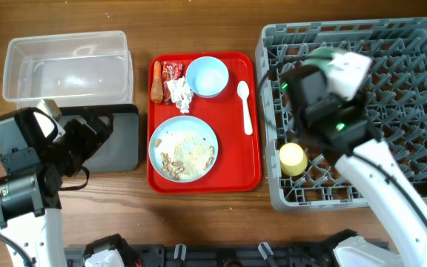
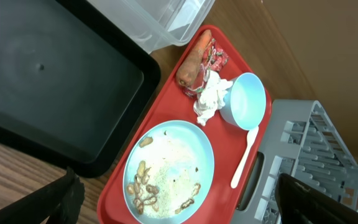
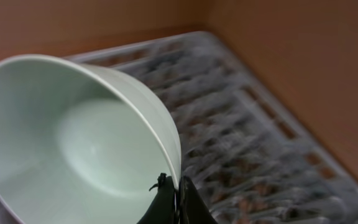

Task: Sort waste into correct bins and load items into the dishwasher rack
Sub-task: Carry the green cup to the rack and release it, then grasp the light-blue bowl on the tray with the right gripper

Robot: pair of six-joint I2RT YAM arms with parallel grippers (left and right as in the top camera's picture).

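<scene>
While your right pincer (image 3: 178, 190) is clamped narrow on the rim of the pale green dish (image 3: 73, 137), it holds that dish tilted in the air above the grey dishwasher rack (image 1: 414, 89), which sits on the wooden bench (image 1: 199, 22) just to the right of the red tray (image 1: 236, 176). A yellow cup (image 1: 293, 159) stands inside the rack, in the part closest to the red tray's near right corner. Your left pincer (image 2: 179, 185) is spread wide with nothing between its fingers, and hangs over the black tray (image 1: 121, 141), which lies just left of the red tray, level with its near half. The clear tub (image 1: 65, 63) also sits left of the red tray, level with its far half; whether it touches the black tray cannot be told. On the red tray itself, the orange carrot stub (image 1: 156, 81) lies in the far left corner with the red wrapper (image 1: 172, 70) just beside it. The crumpled white tissue (image 1: 179, 94) rests against the side of the light blue bowl (image 1: 207, 76), which stands upright at the far edge. The light blue plate (image 1: 184, 148) fills the near half, with pale crumbs (image 1: 187, 154) scattered across it. The white spoon (image 1: 245, 107) lies along the right edge, its bowl end toward the far side.
</scene>
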